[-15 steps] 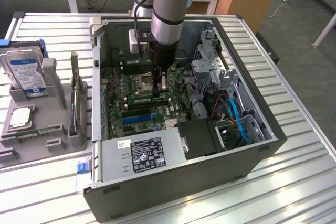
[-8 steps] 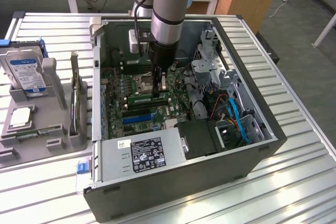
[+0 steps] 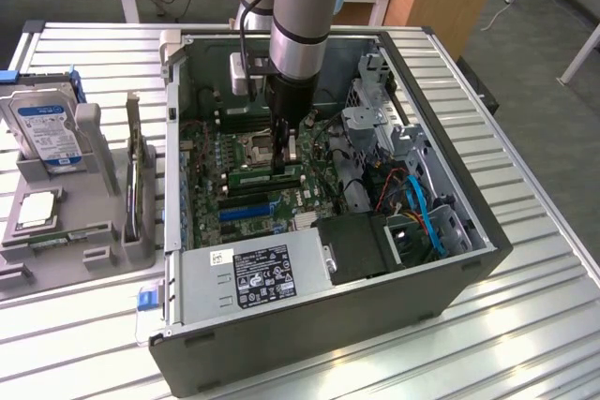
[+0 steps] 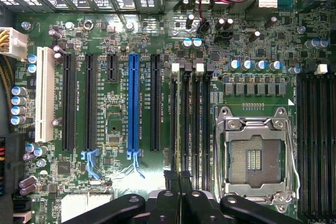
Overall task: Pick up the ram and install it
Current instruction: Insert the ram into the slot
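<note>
The ram [image 3: 255, 176], a narrow green stick, stands on edge in a memory slot of the motherboard [image 3: 211, 196] inside the open computer case [image 3: 450, 259]. My gripper [image 3: 281, 162] comes straight down onto the ram's end nearer the exterior view's right, with its fingers shut on the top edge. In the wrist view the black fingers [image 4: 172, 182] are pressed together over the row of memory slots [image 4: 195, 119], just beside the empty processor socket [image 4: 254, 156]. Seen edge-on there, the ram is hard to tell from the slots.
Also in the case are the grey power supply [image 3: 253, 274], the drive cage [image 3: 375, 110] and blue cables [image 3: 427, 213]. On the exterior view's left, a grey tray [image 3: 103, 250] holds a blue-labelled hard drive [image 3: 47, 128], a square silver chip [image 3: 37, 208] and an upright card [image 3: 136, 175].
</note>
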Robot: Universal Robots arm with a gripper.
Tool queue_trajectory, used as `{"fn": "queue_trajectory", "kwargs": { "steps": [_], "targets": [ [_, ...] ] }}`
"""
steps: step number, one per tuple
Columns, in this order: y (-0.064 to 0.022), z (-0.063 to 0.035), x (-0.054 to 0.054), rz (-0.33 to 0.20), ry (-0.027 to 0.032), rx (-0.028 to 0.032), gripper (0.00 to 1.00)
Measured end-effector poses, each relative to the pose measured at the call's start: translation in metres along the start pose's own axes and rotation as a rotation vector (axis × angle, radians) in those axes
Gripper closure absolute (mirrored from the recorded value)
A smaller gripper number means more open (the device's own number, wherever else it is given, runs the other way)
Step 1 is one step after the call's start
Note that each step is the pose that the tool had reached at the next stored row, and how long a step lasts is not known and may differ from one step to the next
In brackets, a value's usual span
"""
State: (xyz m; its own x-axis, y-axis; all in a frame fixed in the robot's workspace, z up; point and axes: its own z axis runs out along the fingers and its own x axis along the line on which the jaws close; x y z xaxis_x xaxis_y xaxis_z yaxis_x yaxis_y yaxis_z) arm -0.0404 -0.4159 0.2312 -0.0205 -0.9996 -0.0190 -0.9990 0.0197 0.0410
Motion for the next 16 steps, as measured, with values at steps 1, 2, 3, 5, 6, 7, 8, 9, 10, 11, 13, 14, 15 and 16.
{"fn": "queue_trajectory", "kwargs": {
  "steps": [1,2,3,5,6,7,8,9,10,11,13,14,15,16],
  "targets": [
    [0.0000,0.0002,0.0000,0.000,0.0000,0.0000,0.88],
    [0.0000,0.0005,0.0000,0.000,-0.0001,0.0000,0.88],
    [0.0000,0.0007,0.0000,0.000,-0.0001,0.0000,0.88],
    [0.0000,0.0013,0.0000,0.000,-0.0001,0.0000,0.88],
    [0.0000,0.0013,0.0000,0.000,-0.0002,0.0000,0.88],
    [0.0000,0.0013,0.0000,0.000,-0.0002,0.0001,0.88],
    [-0.0001,0.0013,0.0000,0.000,-0.0002,0.0001,0.88],
    [-0.0002,0.0013,0.0000,0.000,-0.0002,0.0000,0.88],
    [-0.0005,0.0013,0.0000,0.000,-0.0001,0.0000,0.88],
    [-0.0007,0.0013,0.0000,0.000,-0.0002,0.0001,0.88],
    [-0.0009,0.0013,0.0000,0.000,-0.0002,0.0001,0.88],
    [-0.0011,0.0013,0.0000,0.000,-0.0002,-0.0001,0.88],
    [-0.0012,0.0013,0.0000,0.000,-0.0003,-0.0002,0.88],
    [-0.0012,0.0013,0.0000,0.000,-0.0002,0.0000,0.88]
  ]
}}
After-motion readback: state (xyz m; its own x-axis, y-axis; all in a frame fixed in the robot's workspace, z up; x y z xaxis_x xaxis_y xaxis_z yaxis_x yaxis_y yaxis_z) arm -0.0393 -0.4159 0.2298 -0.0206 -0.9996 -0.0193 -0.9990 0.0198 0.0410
